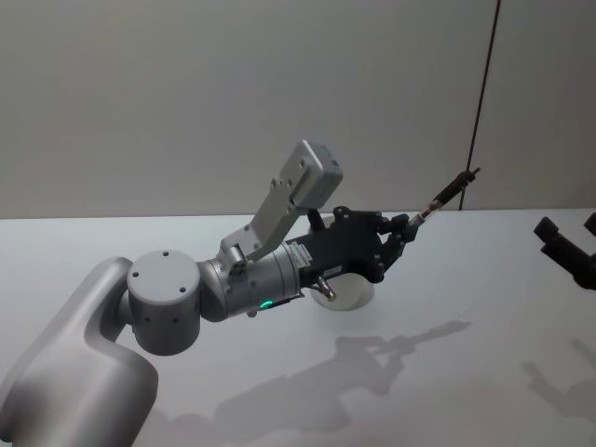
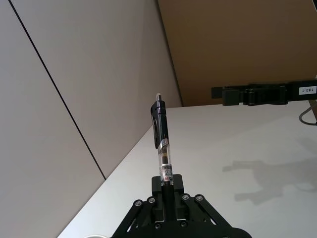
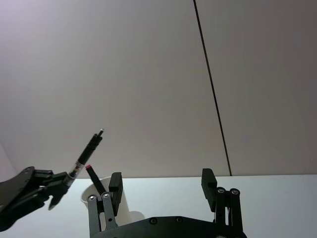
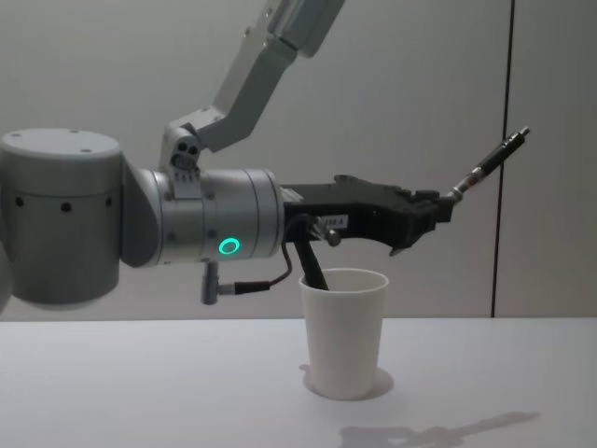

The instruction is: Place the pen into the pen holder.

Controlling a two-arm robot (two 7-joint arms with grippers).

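My left gripper (image 4: 440, 211) is shut on the lower end of the pen (image 4: 489, 164), a clear barrel with a black cap end that points up and away at a slant. It hovers above and just past the pen holder (image 4: 343, 334), a white paper cup standing upright on the table. From the head view the cup (image 1: 352, 291) peeks out under the left gripper (image 1: 402, 233), and the pen (image 1: 448, 195) sticks out to the right. The left wrist view shows the pen (image 2: 162, 141) clamped between the fingers. My right gripper (image 1: 568, 247) is open at the table's right edge, apart from both.
A dark pen (image 4: 313, 267) leans inside the cup, its end above the rim. The white table (image 4: 140, 392) has free room on both sides of the cup. A plain wall with a vertical seam stands behind.
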